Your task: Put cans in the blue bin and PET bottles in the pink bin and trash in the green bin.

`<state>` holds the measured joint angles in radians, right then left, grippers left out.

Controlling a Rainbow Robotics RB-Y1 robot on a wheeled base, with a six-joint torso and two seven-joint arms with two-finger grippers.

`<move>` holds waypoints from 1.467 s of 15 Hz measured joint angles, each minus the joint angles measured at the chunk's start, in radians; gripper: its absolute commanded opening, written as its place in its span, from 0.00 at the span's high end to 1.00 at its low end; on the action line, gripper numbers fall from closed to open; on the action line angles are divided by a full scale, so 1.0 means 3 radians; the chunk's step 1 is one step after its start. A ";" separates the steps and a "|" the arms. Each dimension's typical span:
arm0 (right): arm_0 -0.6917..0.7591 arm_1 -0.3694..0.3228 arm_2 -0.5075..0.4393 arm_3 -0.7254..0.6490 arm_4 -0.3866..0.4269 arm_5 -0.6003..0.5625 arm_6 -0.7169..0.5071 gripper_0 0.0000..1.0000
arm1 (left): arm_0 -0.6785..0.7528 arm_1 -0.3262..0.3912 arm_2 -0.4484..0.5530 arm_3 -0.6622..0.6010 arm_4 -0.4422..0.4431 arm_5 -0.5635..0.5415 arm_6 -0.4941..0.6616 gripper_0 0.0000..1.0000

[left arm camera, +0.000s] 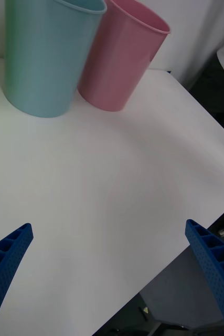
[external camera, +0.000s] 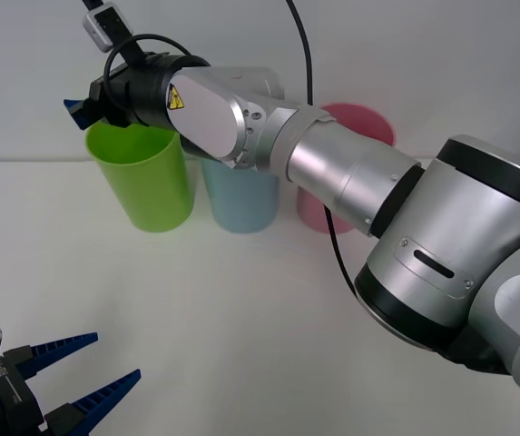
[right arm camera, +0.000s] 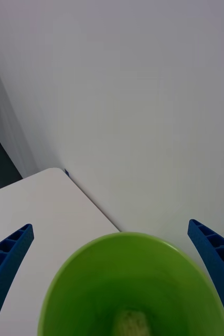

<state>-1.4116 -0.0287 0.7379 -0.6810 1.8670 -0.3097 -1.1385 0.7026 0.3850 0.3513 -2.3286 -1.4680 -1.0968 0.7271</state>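
I see my right gripper (external camera: 85, 107) reaching across to 11 o'clock, over the green bin (external camera: 146, 182), fingers spread and empty. The trash (right arm camera: 131, 321) lies at that bin's bottom. My left gripper (external camera: 83, 372) waits at 7 o'clock, fingers apart, with bare table (external camera: 241, 300) before it.
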 measured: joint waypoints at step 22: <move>0.4381 -0.1322 -0.2908 -0.5380 -0.0678 -0.2700 0.1362 0.00 | 0.0000 0.0000 0.0000 0.0000 0.0000 0.0000 0.0000 0.00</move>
<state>-0.0974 -0.4252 -0.1346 -2.2949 1.6635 -1.1198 -0.7300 0.7026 0.3850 0.3513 -2.3286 -1.4680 -1.0968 0.7271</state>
